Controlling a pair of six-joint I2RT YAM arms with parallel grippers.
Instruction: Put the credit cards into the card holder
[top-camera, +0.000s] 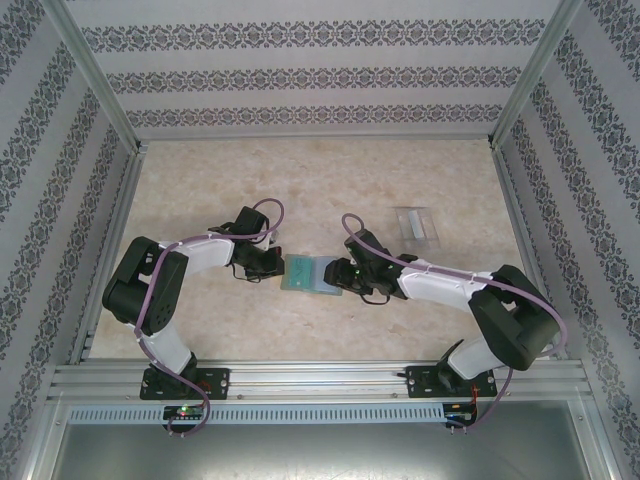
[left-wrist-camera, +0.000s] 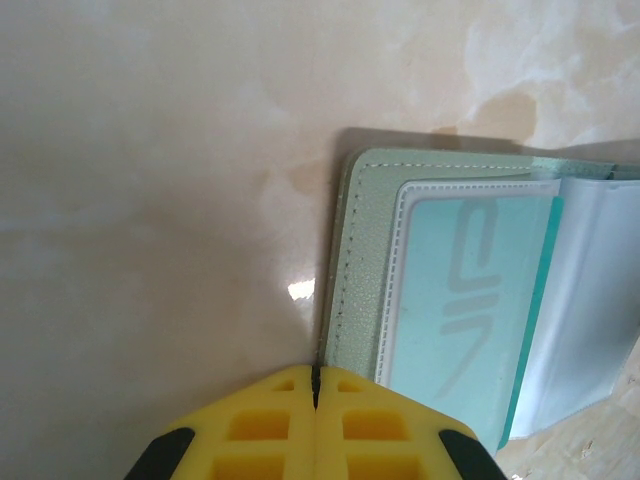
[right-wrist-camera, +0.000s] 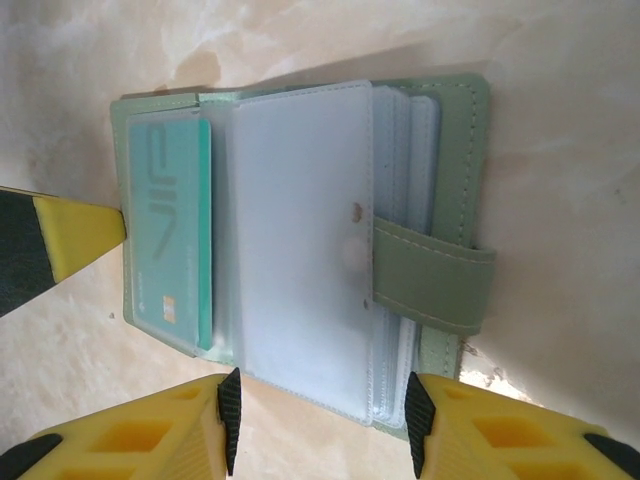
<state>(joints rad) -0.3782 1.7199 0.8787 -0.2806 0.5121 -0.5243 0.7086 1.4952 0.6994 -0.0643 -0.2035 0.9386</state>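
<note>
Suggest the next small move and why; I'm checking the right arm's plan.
Probably move the right gripper slightly left over the holder, toward the teal card. Its jaws stand open and empty above the open card holder, the teal card's edge still sticks out of its sleeve, and the shut left gripper rests at the holder's edge.

top external: fixed, high behind the arm bases, facing down and forward over the whole pale marbled tabletop (top-camera: 200, 190); distant.
left wrist: close, looking past the left gripper (left-wrist-camera: 315, 385), yellow tips pressed together, at one end of the open sage-green folding card holder (left-wrist-camera: 365, 270).
right wrist: close, past the right gripper (right-wrist-camera: 320, 420), tips parted, at the same holder from the opposite end.
shared by all: the holder, mid-table toward the near edge.
</note>
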